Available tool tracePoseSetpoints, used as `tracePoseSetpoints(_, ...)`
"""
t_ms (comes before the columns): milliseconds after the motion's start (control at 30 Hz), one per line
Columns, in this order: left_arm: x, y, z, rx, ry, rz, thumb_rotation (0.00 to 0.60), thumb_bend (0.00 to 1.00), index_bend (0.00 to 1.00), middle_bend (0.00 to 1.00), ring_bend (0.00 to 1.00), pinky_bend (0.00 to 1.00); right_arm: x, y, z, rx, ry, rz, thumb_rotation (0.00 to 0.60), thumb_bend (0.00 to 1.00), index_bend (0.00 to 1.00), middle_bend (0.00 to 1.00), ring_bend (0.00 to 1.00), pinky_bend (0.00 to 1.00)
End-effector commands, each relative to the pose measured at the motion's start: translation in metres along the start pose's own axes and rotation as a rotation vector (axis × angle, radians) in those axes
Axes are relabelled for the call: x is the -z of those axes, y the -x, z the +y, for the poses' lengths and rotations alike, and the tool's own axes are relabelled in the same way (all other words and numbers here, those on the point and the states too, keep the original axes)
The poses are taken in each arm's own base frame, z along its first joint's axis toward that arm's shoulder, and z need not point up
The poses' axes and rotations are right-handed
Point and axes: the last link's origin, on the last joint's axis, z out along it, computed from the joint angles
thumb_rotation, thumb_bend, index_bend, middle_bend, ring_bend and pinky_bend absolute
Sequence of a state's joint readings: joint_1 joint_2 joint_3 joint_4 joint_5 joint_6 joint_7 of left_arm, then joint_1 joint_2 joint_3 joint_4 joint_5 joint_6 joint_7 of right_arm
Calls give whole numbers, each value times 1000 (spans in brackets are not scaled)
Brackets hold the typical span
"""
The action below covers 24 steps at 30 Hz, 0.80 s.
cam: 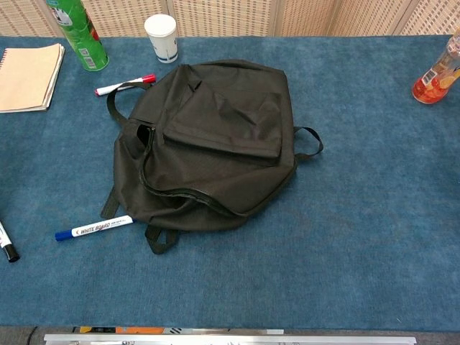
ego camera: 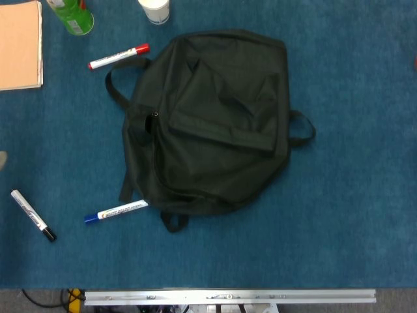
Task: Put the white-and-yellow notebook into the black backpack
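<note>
My big black cloth backpack [ego camera: 215, 124] lies flat in the middle of the table with its front pocket facing up. Its long way runs from near me to far from me, leaning a little to the right at the far end. A small loop strap sticks out on its right side, and more straps stick out on its left side and near edge. The zip line [cam: 187, 192] curves along the near left side. It looks almost closed, so I cannot see inside.

I cannot see the white-and-yellow notebook anywhere, so I cannot tell where it is or which way it points.

A flat tan notebook [ego camera: 19, 45] lies at the far left corner. Next to it stands a green bottle [cam: 75, 32]. A clear bottle with orange stuff inside [cam: 435, 75] stands at the far right. A white paper cup [cam: 161, 37] stands just behind the backpack; I cannot see into it.

A white marker with a red cap [ego camera: 118, 57] lies by the far left strap. A white marker with a blue cap [ego camera: 116, 211] lies just beside the near left edge. A white marker with a black cap [ego camera: 32, 215] lies farther left.

Only a tiny pale bit of my left hand [ego camera: 2, 160] shows at the left edge, so I cannot tell how its fingers are. My right hand is out of sight.

The table has a blue fuzzy cover [ego camera: 352, 215]. A metal rail [ego camera: 228, 297] runs along its near edge, and tan woven panels [cam: 230, 14] stand behind it.
</note>
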<state>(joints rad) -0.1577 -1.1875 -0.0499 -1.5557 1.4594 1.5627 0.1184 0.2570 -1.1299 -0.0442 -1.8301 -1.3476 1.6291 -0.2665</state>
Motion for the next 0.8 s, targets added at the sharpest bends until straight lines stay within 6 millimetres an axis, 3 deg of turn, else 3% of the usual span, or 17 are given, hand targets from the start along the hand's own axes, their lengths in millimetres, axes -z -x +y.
tracePoseSetpoints(33, 12, -2, -7, -4, -29, -7, 600, 131, 153, 146, 101, 224, 24, -3, 27, -2, 68, 21, 600, 248, 508, 541, 413, 639)
tracePoseSetpoints(267, 33, -2, -15, 17, -68, -32, 600, 131, 163, 151, 101, 220, 37, -2, 46, -1, 126, -4, 600, 162, 508, 540, 414, 639)
tracePoseSetpoints(800, 37, 4, -5, 76, -41, -89, 600, 131, 165, 153, 101, 219, 24, 13, 45, -53, 82, -97, 600, 155, 508, 537, 414, 589)
